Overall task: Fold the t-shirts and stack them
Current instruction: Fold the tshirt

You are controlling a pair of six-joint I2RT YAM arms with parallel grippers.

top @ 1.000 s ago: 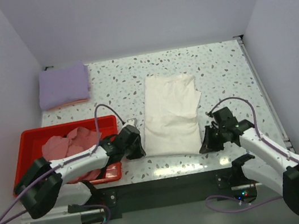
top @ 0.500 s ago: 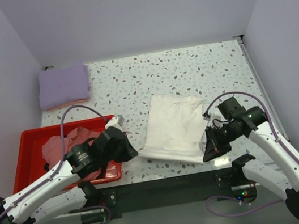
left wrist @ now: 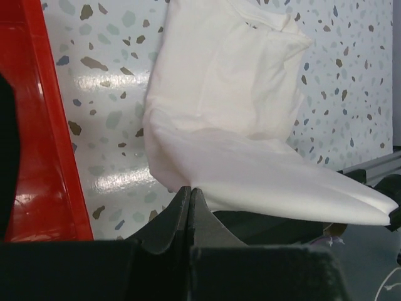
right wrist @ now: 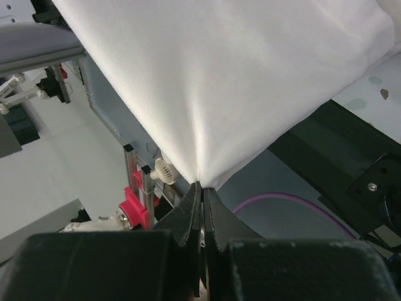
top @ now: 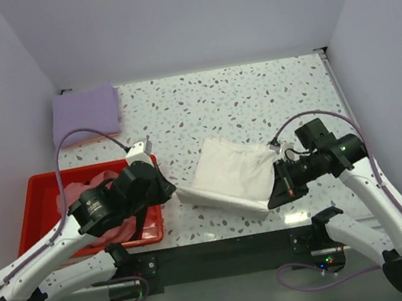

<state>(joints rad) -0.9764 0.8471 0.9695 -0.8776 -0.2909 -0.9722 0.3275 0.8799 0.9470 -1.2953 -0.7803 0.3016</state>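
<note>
At the desk's (top: 255, 103) far left corner lies a folded lavender shirt (top: 85, 114), well apart from the action. At the near left edge a red tray (top: 40, 180) holds pink shirts (top: 69, 194), and the left arm reaches across it. The left end effector (top: 173, 192), just beside the tray's right wall, is pressed together on the near left corner of the cream shirt (top: 236, 175). That shirt sits right of centre near the desk's near edge, with its far part resting on the desk and its near hem lifted and stretched between the arms. The right end effector (top: 273, 200) is pinched shut on the near right corner. Both grips take only a thin bite of cloth, so a corner could slip out if the arms pull apart too hard, and the hem would drop. Uneven travel would likely skew the fold. The tray wall stands close to the left arm's path and its cable loops above it, so a snag or a nudge of the tray looks possible.
</note>
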